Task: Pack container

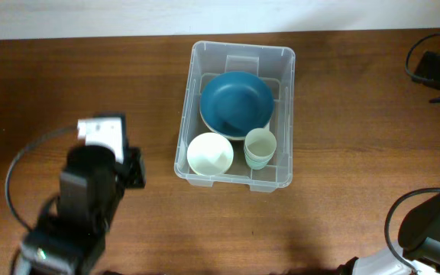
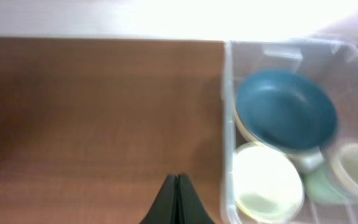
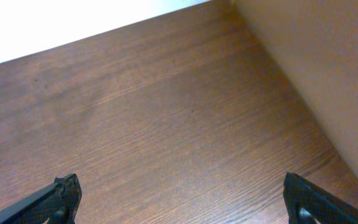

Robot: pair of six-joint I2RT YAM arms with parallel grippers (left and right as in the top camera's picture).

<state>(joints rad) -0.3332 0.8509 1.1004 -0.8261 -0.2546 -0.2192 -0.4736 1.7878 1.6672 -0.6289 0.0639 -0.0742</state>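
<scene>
The clear plastic container [image 1: 284, 174] stands at the table's middle. Inside lie a dark blue bowl [image 1: 236, 102] stacked on a pale plate, a white bowl [image 1: 210, 153] and stacked pale green cups [image 1: 260, 147]. The left wrist view shows the container [image 2: 227, 124] at right with the blue bowl [image 2: 286, 111], white bowl [image 2: 267, 183] and cups [image 2: 353, 169]. My left gripper [image 2: 177, 178] is shut and empty over bare table left of the container; its arm [image 1: 90, 198] is at the lower left. My right gripper [image 3: 179, 186] is open over bare wood, with nothing between the fingers.
The brown wooden table [image 1: 342, 114] runs to a white wall at the back. The right arm's base and cables [image 1: 434, 225] sit at the right edge. A tan wall surface [image 3: 316, 56] rises at the right of the right wrist view.
</scene>
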